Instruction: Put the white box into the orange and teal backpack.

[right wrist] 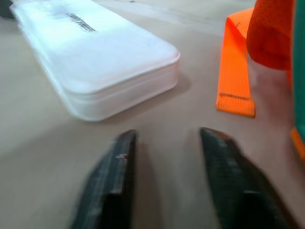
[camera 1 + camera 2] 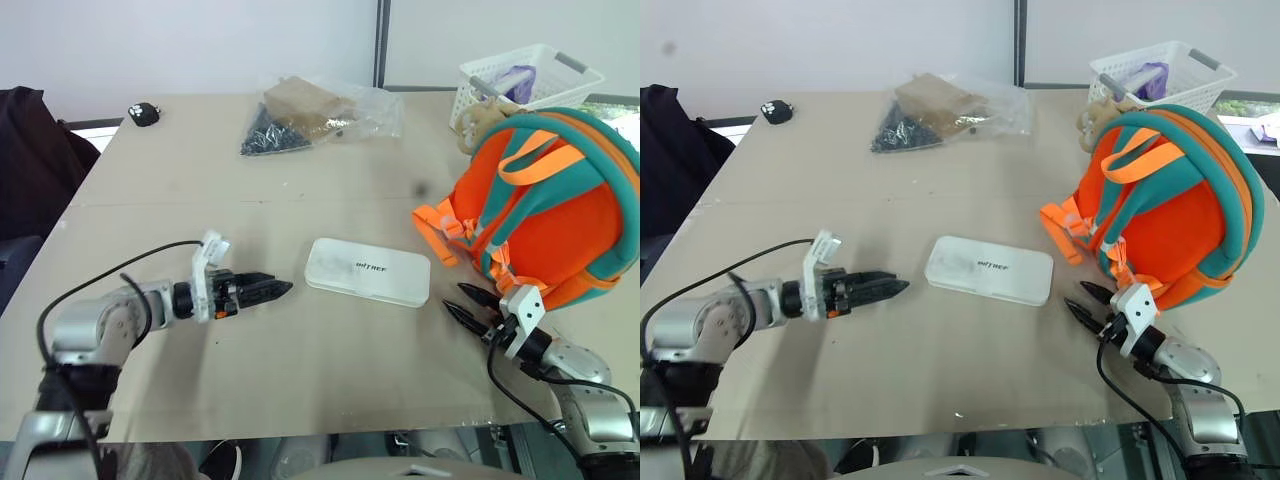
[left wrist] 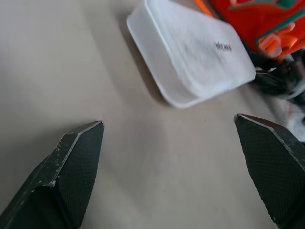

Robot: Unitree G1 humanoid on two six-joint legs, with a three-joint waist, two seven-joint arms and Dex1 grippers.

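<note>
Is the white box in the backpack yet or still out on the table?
Out. The white box lies flat on the table, beside the backpack.

backpack [image 2: 560, 210] cut off — right fingers [image 1: 114, 186] blurred

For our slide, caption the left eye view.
Flat white plastic box lying on the table between two grippers, beside the orange and teal backpack.

The white box [image 2: 367, 270] carries one short line of small dark lettering near the middle of its lid, too small to read with certainty. No other readable writing appears.
</note>
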